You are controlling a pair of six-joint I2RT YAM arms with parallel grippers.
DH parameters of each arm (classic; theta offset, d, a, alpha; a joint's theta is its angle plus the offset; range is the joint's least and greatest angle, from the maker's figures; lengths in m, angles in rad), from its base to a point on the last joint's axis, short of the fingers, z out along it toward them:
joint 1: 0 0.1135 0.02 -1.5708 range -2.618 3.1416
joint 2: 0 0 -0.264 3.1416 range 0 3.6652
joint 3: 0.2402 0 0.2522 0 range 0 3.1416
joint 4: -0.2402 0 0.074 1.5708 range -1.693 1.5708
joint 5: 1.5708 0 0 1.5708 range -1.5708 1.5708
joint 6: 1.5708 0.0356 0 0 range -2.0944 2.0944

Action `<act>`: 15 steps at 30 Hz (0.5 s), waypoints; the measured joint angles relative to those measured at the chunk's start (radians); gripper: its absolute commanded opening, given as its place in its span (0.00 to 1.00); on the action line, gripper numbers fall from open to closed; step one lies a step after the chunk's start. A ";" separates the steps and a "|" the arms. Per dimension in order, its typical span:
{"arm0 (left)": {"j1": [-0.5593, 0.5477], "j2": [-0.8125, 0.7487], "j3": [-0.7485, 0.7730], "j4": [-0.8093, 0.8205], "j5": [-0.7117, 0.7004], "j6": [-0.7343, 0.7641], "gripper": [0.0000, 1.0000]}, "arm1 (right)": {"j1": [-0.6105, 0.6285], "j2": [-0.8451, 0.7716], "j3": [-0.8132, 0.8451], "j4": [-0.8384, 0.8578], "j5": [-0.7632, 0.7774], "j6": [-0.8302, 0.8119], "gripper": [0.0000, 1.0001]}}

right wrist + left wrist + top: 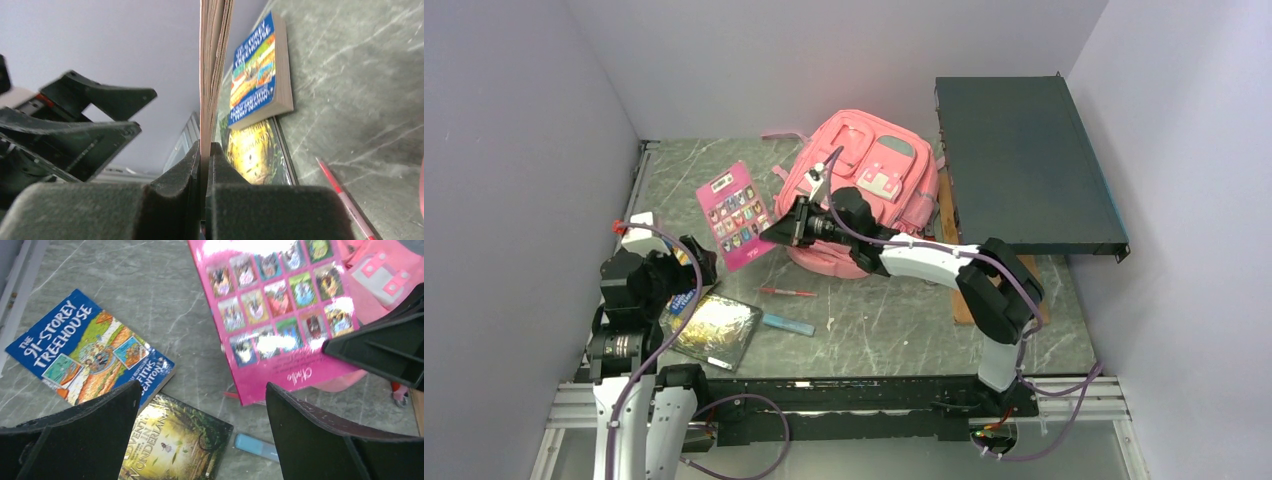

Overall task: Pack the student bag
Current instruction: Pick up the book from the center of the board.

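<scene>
Right wrist view: right tool (204,150) clenched on the pink book (215,50), left tool (202,390) released; next move is likely carrying it into the student bag (874,150).

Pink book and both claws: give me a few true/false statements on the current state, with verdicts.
1. The right claw is shut on the edge of the pink book. True.
2. The left claw grips the blue book. False: it is open and holds nothing; the blue book lies on the table.
3. The pink book is already inside the student bag. False: it is outside the bag, held by the right claw.
4. The red pen lies on the table in front of the student bag. True.
</scene>
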 measured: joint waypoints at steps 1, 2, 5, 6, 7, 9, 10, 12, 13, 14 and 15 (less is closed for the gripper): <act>0.000 -0.007 -0.004 0.008 0.019 0.000 1.00 | -0.005 -0.019 -0.017 0.021 0.024 0.013 0.00; 0.000 -0.012 -0.007 0.012 0.032 0.000 1.00 | -0.008 -0.032 -0.026 0.037 0.036 0.021 0.00; 0.000 -0.051 -0.028 0.039 0.101 -0.037 1.00 | -0.010 -0.084 -0.061 0.102 0.083 0.068 0.00; 0.000 -0.062 -0.033 0.043 0.122 -0.059 1.00 | -0.011 -0.100 -0.068 0.127 0.091 0.085 0.00; 0.000 -0.073 -0.040 0.052 0.154 -0.094 1.00 | -0.011 -0.112 -0.074 0.149 0.098 0.101 0.00; 0.000 -0.090 -0.059 0.089 0.222 -0.184 1.00 | -0.013 -0.143 -0.092 0.204 0.111 0.135 0.00; 0.000 -0.101 -0.081 0.130 0.259 -0.248 1.00 | -0.013 -0.159 -0.105 0.234 0.117 0.156 0.00; -0.001 -0.129 -0.156 0.250 0.325 -0.392 1.00 | -0.013 -0.184 -0.130 0.299 0.128 0.208 0.00; -0.002 -0.145 -0.210 0.332 0.354 -0.475 1.00 | -0.013 -0.191 -0.140 0.325 0.132 0.230 0.00; -0.002 -0.159 -0.270 0.417 0.381 -0.563 1.00 | -0.012 -0.198 -0.154 0.360 0.136 0.262 0.00; -0.003 -0.166 -0.320 0.487 0.401 -0.635 1.00 | -0.012 -0.204 -0.171 0.394 0.143 0.294 0.00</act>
